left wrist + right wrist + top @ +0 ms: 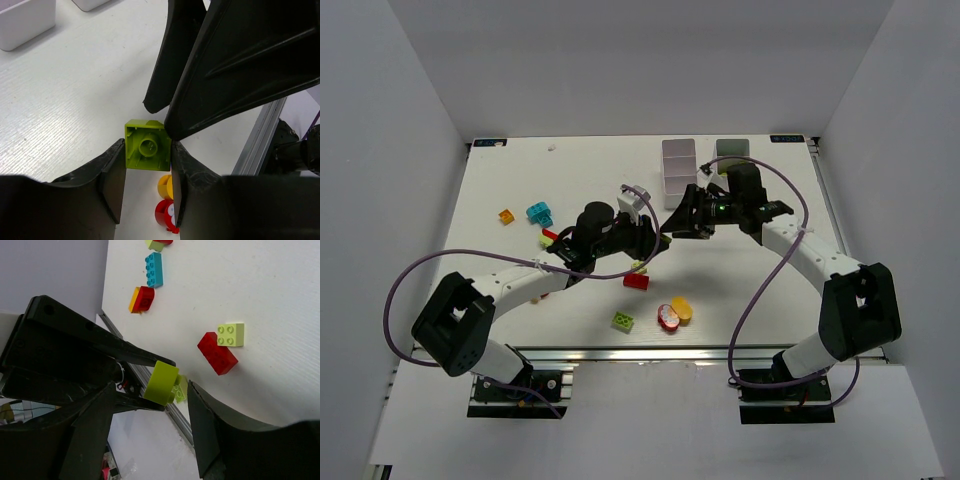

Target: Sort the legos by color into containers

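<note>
My left gripper [147,148] is shut on a lime lego [147,151] and holds it above the table, its hollow underside facing the left wrist camera. My right gripper [150,386] stands open around that same lime lego [162,382], with a gap between the brick and the right finger [215,430]. The two grippers meet over the table's middle, left [653,243] and right [678,222]. Two white containers [678,165] [732,150] stand at the back, behind the right gripper. Loose legos lie on the table: red [636,281], lime [623,321], cyan [539,214], orange [506,216].
A red-and-white round piece [668,317] and a yellow round piece [682,310] lie near the front edge. A pale lime brick [230,334] touches the red brick [216,353]. The table's metal front rail [650,352] runs below them.
</note>
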### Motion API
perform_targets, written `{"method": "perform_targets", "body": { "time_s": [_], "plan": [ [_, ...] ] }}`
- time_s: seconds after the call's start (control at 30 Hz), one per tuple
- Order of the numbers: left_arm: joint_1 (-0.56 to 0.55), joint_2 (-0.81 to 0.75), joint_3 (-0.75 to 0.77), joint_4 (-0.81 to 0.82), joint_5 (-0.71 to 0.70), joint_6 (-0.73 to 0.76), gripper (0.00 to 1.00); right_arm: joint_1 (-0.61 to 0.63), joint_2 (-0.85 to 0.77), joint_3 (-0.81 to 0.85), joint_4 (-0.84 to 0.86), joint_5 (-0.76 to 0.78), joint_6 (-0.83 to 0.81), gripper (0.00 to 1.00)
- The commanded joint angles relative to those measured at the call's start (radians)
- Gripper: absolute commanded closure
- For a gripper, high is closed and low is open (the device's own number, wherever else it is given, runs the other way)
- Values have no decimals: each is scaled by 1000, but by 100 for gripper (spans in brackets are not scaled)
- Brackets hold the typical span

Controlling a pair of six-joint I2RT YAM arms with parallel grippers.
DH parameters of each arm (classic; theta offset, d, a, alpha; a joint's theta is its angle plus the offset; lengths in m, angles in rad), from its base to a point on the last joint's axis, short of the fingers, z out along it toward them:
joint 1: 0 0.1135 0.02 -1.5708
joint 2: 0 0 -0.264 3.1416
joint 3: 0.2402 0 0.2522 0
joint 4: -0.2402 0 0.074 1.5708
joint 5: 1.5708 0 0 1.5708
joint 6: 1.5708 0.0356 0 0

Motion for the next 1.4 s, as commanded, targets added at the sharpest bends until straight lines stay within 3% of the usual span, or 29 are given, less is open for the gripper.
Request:
{"method": "perform_targets", "body": {
  "time_s": [0.0,0.93,1.23,1.33,1.37],
  "plan": [
    [-6,-29,34,7,-2,11,81,11,-17,-10,48,-21,46,36],
    [-15,-59,60,-3,-48,18,78,35,6,-64,42,-24,80,53],
    [-23,-62,115,-52,-74,62,77,37,15,-98,74,-53,120,72],
    [-26,-58,123,-62,-77,65,71,35,14,-95,100,-61,125,82],
    [-26,-58,124,-63,-82,65,63,29,14,-90,108,-62,128,89]
  ]
}}
